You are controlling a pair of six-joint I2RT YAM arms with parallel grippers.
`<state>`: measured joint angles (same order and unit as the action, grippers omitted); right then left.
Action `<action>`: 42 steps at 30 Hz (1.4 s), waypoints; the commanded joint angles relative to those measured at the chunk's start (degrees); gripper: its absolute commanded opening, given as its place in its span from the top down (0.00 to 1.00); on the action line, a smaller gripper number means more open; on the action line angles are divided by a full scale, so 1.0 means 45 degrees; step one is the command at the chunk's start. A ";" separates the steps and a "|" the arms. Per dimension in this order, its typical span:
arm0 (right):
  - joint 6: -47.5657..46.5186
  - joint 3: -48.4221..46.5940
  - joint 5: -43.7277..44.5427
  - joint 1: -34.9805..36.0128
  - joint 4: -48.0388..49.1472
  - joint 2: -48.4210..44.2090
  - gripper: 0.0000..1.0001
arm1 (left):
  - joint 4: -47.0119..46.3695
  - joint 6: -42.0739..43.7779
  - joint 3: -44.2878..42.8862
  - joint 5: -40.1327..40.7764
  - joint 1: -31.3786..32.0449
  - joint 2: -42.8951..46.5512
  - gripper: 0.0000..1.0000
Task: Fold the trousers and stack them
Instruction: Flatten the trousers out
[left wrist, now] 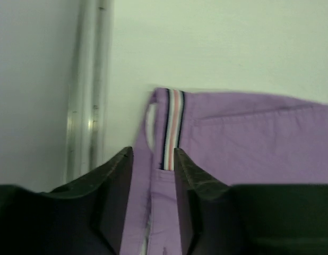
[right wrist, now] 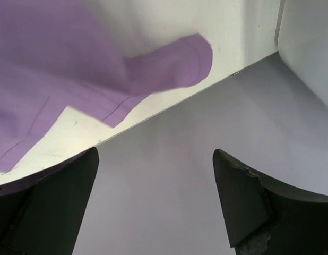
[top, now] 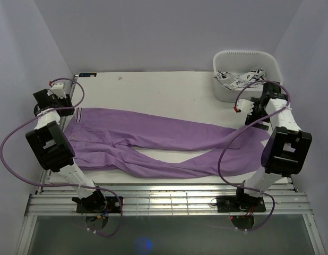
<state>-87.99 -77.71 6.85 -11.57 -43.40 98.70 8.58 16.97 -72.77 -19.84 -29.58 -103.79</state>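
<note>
Logged the trousers (top: 153,146) spread flat across the table (top: 153,87), waist at the left, legs running right; near leg bowed toward the arm bases, far leg straighter. Found the left gripper (left wrist: 153,154) at the waist's far-left corner, fingers (left wrist: 116,186) partly open above the lilac waistband with nothing pinched between them, just below a striped tab (left wrist: 173,122). Saw the right gripper (right wrist: 156,159) spread wide, gripping nothing, hanging over the table's right edge near a leg cuff (right wrist: 174,66). Noted, farther back at the right corner, a white bin (top: 225,93) holding black-and-white patterned cloth (top: 235,81).
</note>
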 commanded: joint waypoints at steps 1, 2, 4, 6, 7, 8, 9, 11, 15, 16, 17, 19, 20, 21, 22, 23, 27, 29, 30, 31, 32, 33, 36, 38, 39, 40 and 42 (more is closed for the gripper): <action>0.1246 0.0919 -0.1325 -0.0221 -0.0648 -0.1754 0.12 | 0.3637 0.1617 -0.0820 -0.3751 0.0303 -0.0295 0.46; 0.1580 0.1308 -0.2043 -0.0240 -0.0746 -0.1988 0.16 | 0.4259 0.1909 -0.0859 -0.4008 0.0653 -0.0353 0.45; 0.2361 0.1585 -0.2497 -0.0241 -0.0883 -0.1952 0.26 | 0.4499 0.2185 -0.0704 -0.3855 0.1083 -0.0354 0.46; 0.3591 0.1800 -0.2538 -0.0260 -0.0903 -0.1543 0.32 | 0.4558 0.2244 -0.0587 -0.3698 0.1806 -0.0354 0.48; 0.3924 0.1859 -0.2712 -0.0357 -0.0826 -0.1194 0.35 | 0.4578 0.2263 -0.0509 -0.3485 0.2098 -0.0354 0.51; 0.4507 0.1975 -0.2791 -0.0416 -0.0786 -0.1016 0.37 | 0.4578 0.2225 -0.0489 -0.3367 0.2701 -0.0354 0.51; 0.4842 0.2015 -0.2831 -0.0455 -0.0728 -0.0821 0.40 | 0.4559 0.2128 -0.0488 -0.3211 0.2997 -0.0393 0.52; 0.5525 0.2035 -0.2870 -0.0533 -0.0359 -0.0198 0.44 | 0.4383 0.1718 -0.0566 -0.2879 0.3602 -0.0685 0.54; 0.7262 0.1938 -0.2890 -0.0631 0.0560 0.0586 0.50 | 0.3525 0.0451 -0.0722 -0.1086 0.4835 -0.1543 0.60; 0.7518 0.1918 -0.2793 -0.0670 0.0794 0.0723 0.51 | 0.3369 0.0041 -0.0858 -0.0732 0.4855 -0.1835 0.61; 0.7695 0.1899 -0.2754 -0.0670 0.1067 0.1014 0.52 | 0.3444 -0.0659 -0.1420 -0.0362 0.4817 -0.2612 0.63; 0.7950 0.1821 -0.2366 -0.0690 0.1244 0.1328 0.53 | 0.3873 -0.0919 -0.2009 0.0382 0.4778 -0.3436 0.70; 0.7989 0.1859 -0.2189 -0.0690 0.1458 0.1600 0.55 | 0.3836 -0.1152 -0.2263 0.0674 0.4642 -0.3962 0.72; 0.7970 0.1879 -0.1993 -0.0709 0.1557 0.1719 0.55 | 0.3739 -0.1290 -0.2382 0.0967 0.4563 -0.4180 0.74; 0.7990 0.1859 -0.1740 -0.0806 0.1674 0.1836 0.55 | 0.3699 -0.1349 -0.2557 0.1396 0.4446 -0.4395 0.76; 0.8009 0.1840 -0.1680 -0.0865 0.1752 0.1857 0.55 | 0.3738 -0.1524 -0.2810 0.1593 0.4136 -0.4938 0.78; 0.7912 0.1665 -0.1562 -0.1119 0.1831 0.1974 0.55 | 0.4089 -0.2012 -0.4294 0.2006 0.3100 -0.6189 0.83; 0.7892 0.1489 -0.1581 -0.1178 0.1850 0.2091 0.55 | 0.4343 -0.2092 -0.5193 0.1499 0.2610 -0.6583 0.83; 0.7931 0.1391 -0.1581 -0.1198 0.1870 0.2149 0.55 | 0.4363 -0.2150 -0.5389 0.1459 0.2532 -0.6778 0.82; 0.8008 0.1255 -0.1581 -0.1198 0.1890 0.2266 0.55 | 0.4363 -0.2131 -0.5719 0.1343 0.2454 -0.6857 0.80; 0.8299 0.1099 -0.1601 -0.1198 0.1871 0.2518 0.55 | 0.4382 -0.2112 -0.5839 0.0897 0.2395 -0.6897 0.73; 0.8476 0.0595 -0.1678 -0.1178 0.1832 0.2695 0.53 | 0.4383 -0.2073 -0.5975 0.0718 0.2375 -0.6936 0.70; 0.9139 -0.0557 -0.2302 -0.1178 0.1325 0.3029 0.43 | 0.4791 -0.2111 -0.6911 -0.0294 0.2394 -0.7073 0.55; 0.9201 -0.1029 -0.3043 -0.1178 0.0548 0.2718 0.36 | 0.5512 -0.2053 -0.7865 -0.1076 0.2394 -0.6918 0.50; 0.8756 -0.1360 -0.3820 -0.1159 -0.0618 0.1943 0.29 | 0.6366 -0.1569 -0.8239 -0.1506 0.2375 -0.6046 0.45; 0.8500 -0.1344 -0.4001 -0.1178 -0.1055 0.1626 0.26 | 0.6587 -0.1275 -0.8126 -0.1684 0.2356 -0.5593 0.38; 0.7388 -0.1052 -0.4490 -0.1178 -0.1953 0.0649 0.23 | 0.7232 -0.0591 -0.7659 -0.1686 0.2220 -0.4559 0.32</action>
<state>-49.82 -80.75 -7.27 -16.51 -42.30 109.80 32.99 9.17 -107.35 -26.35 -18.26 -132.25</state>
